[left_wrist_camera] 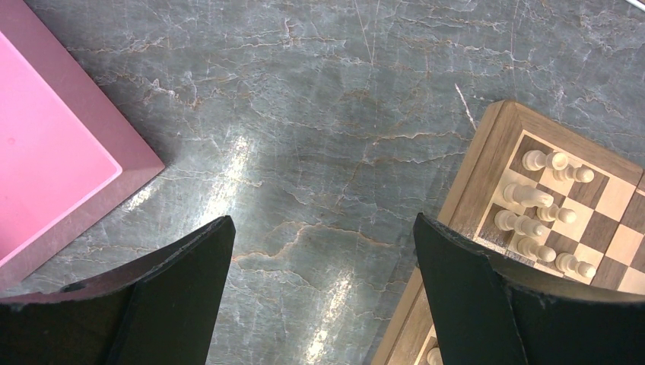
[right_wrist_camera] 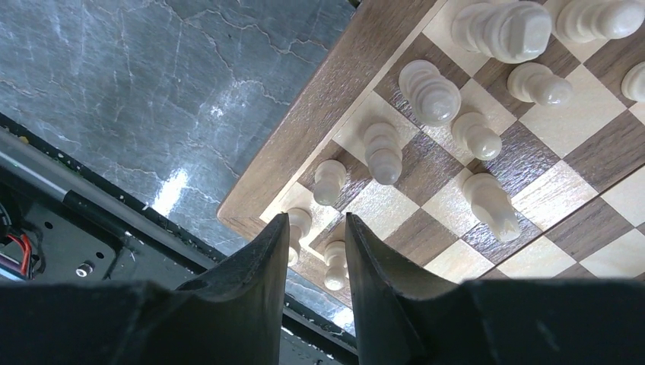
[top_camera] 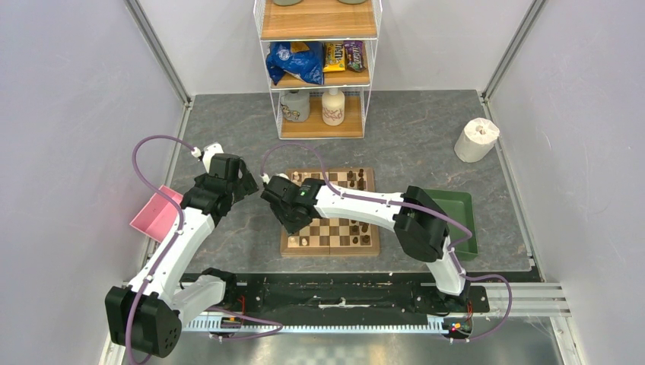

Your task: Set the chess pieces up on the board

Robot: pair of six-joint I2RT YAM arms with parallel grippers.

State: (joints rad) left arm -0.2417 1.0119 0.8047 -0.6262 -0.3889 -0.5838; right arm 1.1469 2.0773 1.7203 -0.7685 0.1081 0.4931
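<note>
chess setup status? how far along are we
Well along. Done: pale pieces stand in two rows along the board left edge, dark pieces along its right. In hand: right gripper hovers part-open over a pale pawn at the near-left corner, no clear grip. Left gripper open, idle off the board. Left: unclear, the right arm hides mid-board.
</note>
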